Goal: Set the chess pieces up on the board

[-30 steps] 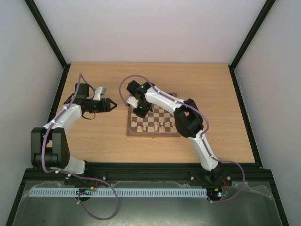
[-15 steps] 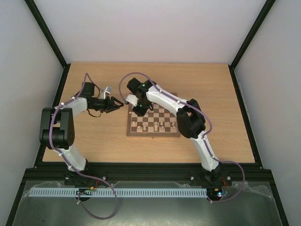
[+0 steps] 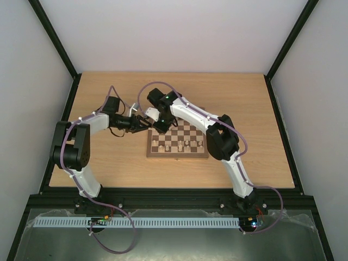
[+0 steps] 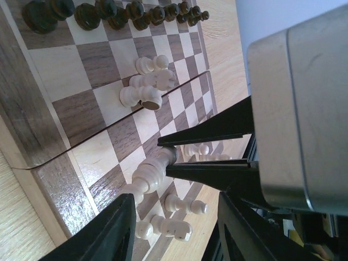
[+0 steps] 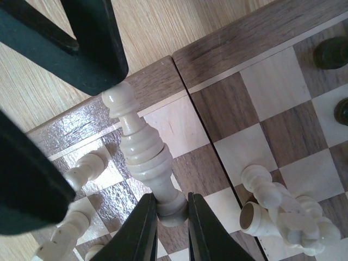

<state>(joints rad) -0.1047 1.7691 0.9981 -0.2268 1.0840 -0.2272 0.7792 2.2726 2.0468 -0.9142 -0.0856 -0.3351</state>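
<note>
The board [image 3: 177, 155] lies mid-table. My right gripper [image 3: 160, 128] hangs over its left edge and is shut on the base of a tall cream piece [image 5: 142, 149], held tilted above the corner squares. My left gripper [image 3: 143, 124] is open right beside it, with the piece's head [image 4: 142, 178] between its fingers [image 4: 111, 234]. In the left wrist view the right gripper's fingers [image 4: 215, 129] pinch the piece from the right. A row of dark pieces [image 4: 114, 12] stands along one edge. Several cream pieces [image 4: 147, 87] lie tumbled on the squares, and they also show in the right wrist view [image 5: 283, 215].
More cream pieces [image 4: 171, 228] lie on the board's near corner under the left gripper. The light wooden tabletop [image 3: 109, 157] surrounds the board, with black frame rails [image 3: 73, 103] at its sides. The two grippers meet close together over the board's left edge.
My left arm has swung right across the table until its open gripper meets the right gripper at the board's left edge. The right gripper has barely moved.
</note>
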